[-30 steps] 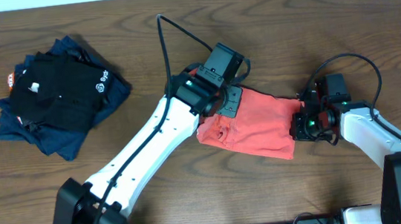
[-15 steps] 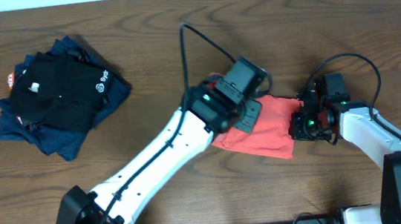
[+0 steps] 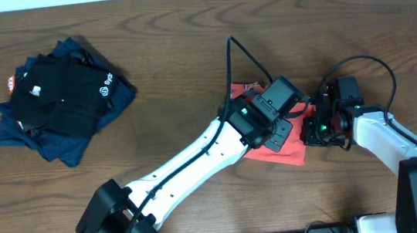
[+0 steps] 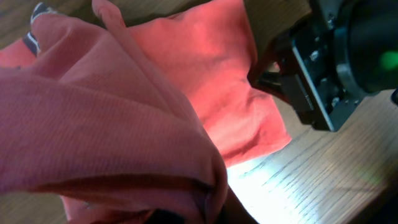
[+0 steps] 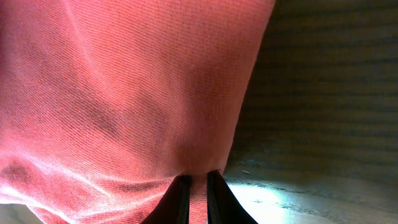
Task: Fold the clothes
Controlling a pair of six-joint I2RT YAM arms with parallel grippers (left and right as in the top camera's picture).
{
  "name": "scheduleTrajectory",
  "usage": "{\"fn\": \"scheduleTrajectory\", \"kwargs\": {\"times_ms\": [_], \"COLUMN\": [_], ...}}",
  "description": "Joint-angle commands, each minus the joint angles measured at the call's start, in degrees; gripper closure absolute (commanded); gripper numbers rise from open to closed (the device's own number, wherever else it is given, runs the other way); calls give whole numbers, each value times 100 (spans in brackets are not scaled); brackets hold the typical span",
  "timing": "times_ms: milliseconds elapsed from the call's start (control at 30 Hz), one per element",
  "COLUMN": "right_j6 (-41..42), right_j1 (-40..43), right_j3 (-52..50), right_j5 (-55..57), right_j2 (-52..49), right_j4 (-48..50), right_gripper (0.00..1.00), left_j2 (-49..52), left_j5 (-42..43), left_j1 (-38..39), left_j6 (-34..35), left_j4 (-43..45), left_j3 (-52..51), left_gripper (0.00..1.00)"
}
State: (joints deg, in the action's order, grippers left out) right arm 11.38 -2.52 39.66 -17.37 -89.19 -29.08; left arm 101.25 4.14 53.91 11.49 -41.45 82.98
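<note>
Coral-red T-shirt lies right of centre on the bench. It is mostly covered by the left arm, which comes in diagonally from lower left. From overhead only the shirt's upper-left corner and its lower-right edge show.

Left pincer is over the middle of the shirt, pinching a raised fold. Its fingers are mostly buried in cloth in the wrist view, and the jaws look pressed together on it. Right pincer is at the shirt's right edge, tips close together with the hem pinched between them. The two pincers are near each other, with only a small gap.

Open room: bare wood above the shirt, below it toward the bottom edge, and between the navy pile and the left arm. The space right of the shirt is taken by the right arm and its looped cable. The left arm's own cable arcs up over the shirt's upper edge.

A black shirt with a small white logo sits on top of navy garments at upper left, well apart from the T-shirt.

Left wrist view shows what the arm hides from overhead. The lifted fold fills the left and bottom, with a flat layer on the wood beneath it. The right pincer's black body is at upper right against that layer's edge, with a green light lit.

Right wrist view is mostly close-up weave, with two dark tips at bottom centre and a strip of bare wood on the right.
</note>
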Motion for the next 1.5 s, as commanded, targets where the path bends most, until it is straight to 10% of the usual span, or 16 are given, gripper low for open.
{"fn": "scheduleTrajectory", "kwargs": {"times_ms": [0, 267, 933, 1467], "right_j6": [63, 63, -507, 136], "right_j1": [-129, -129, 249, -667], "right_j3": [-201, -199, 2778, 1154], "right_j5": [81, 83, -188, -293], "right_j2": [-319, -319, 599, 286], "right_j4": [-50, -92, -2476, -1311], "right_gripper": [89, 82, 59, 61], "left_j2": [68, -188, -1231, 455], "left_j5": [44, 732, 120, 726], "left_j1": [37, -50, -2347, -2330], "left_j6": [114, 46, -28, -28], "left_j4": [114, 282, -647, -428], "left_j3": [164, 166, 146, 146], "left_gripper": [83, 55, 51, 50]}}
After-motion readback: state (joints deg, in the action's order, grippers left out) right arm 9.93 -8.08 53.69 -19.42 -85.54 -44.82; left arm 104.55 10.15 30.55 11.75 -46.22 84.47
